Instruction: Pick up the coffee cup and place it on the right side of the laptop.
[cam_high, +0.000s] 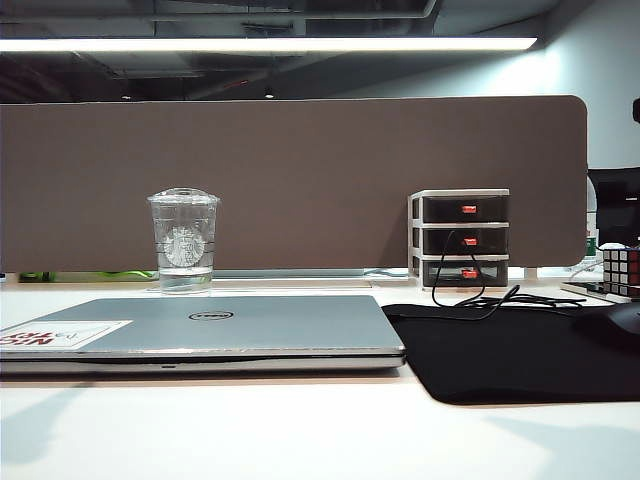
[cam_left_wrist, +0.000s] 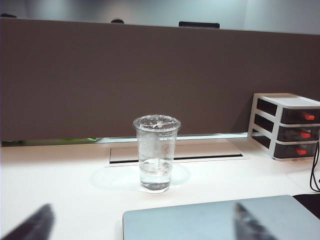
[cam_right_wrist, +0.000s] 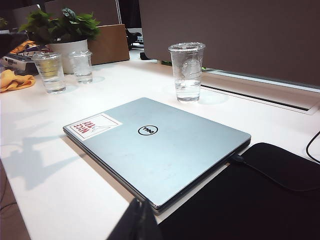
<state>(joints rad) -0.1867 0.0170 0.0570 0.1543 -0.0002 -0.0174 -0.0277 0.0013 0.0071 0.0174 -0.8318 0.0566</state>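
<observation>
Clear plastic, the coffee cup (cam_high: 184, 241) stands untouched behind the laptop (cam_high: 200, 325), toward its stickered end: nothing is done yet. Left gripper (cam_left_wrist: 142, 222) hovers off the laptop's left end, fingers spread wide and empty. Right gripper (cam_right_wrist: 134, 222), at the laptop's near corner, looks closed.

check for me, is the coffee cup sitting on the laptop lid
No, the coffee cup stands upright on the white table behind the closed laptop, apart from it.
</observation>
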